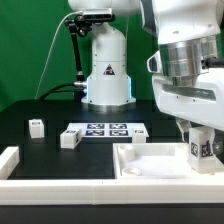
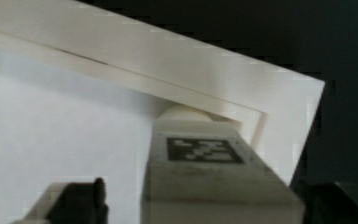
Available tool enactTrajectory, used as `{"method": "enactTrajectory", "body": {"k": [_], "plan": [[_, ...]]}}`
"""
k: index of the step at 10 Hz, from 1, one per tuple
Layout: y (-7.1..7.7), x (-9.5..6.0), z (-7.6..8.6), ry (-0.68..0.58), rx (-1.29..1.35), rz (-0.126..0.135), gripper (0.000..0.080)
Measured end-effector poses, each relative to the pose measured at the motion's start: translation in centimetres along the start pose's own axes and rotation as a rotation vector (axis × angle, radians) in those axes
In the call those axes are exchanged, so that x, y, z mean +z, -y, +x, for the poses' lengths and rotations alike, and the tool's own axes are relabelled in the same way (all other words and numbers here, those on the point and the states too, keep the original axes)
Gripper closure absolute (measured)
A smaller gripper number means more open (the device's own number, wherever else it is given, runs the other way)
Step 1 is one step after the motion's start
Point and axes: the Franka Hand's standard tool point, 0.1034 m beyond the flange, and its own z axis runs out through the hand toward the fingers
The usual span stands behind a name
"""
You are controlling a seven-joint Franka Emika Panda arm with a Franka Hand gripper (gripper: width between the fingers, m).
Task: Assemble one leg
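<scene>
A leg, a white stubby post with a black-and-white tag, stands upright in a corner of the large white rimmed panel. My gripper straddles the leg with the jaws open. One finger stands clear of the leg with a gap showing, and the other finger is close by its far side. In the exterior view the gripper is low over the panel's corner on the exterior view's right, around the tagged leg. Three more legs are on the black table.
The marker board lies at mid table in front of the robot base. A white rimmed piece sits at the front on the exterior view's left, and a white edge runs along the front.
</scene>
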Motion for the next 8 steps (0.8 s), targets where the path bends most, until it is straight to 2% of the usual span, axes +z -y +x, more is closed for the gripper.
{"method": "enactTrajectory", "body": {"k": [1,2,8], "plan": [[0.1,0.0,0.0,0.000,-0.008,0.001,0.0184],[0.1,-0.1,0.0,-0.002,-0.149,-0.005,0.0160],[1.1,-0.1,-0.1,-0.036,-0.965,-0.036,0.0151]]}}
